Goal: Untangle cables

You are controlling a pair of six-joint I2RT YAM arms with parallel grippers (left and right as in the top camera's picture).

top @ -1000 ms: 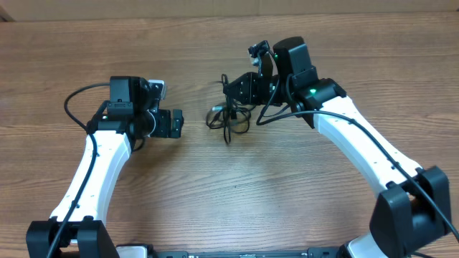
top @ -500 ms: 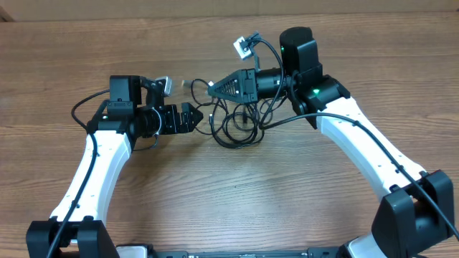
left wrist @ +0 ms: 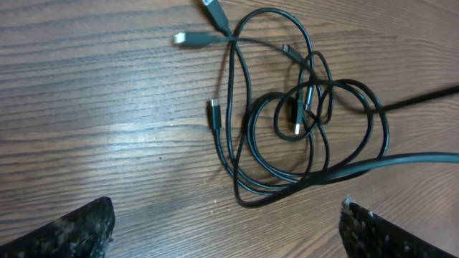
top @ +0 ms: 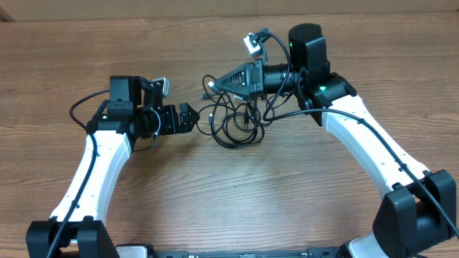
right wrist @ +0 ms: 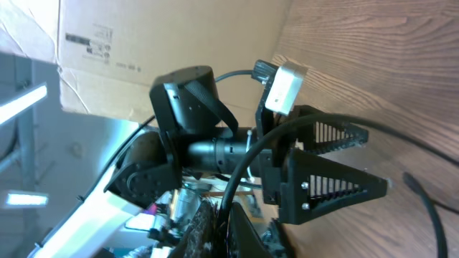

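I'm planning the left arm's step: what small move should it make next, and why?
Probably ease the open left gripper forward until the loose connector at the edge of the cable tangle sits between its jaws: they stand wide apart, short of the tangle, holding nothing.

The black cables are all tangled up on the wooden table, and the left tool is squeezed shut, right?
Not quite. The left tool is open, not squeezed shut. The left wrist view shows its fingers far apart, one at each bottom corner. The black cables are indeed tangled up on the wooden table.
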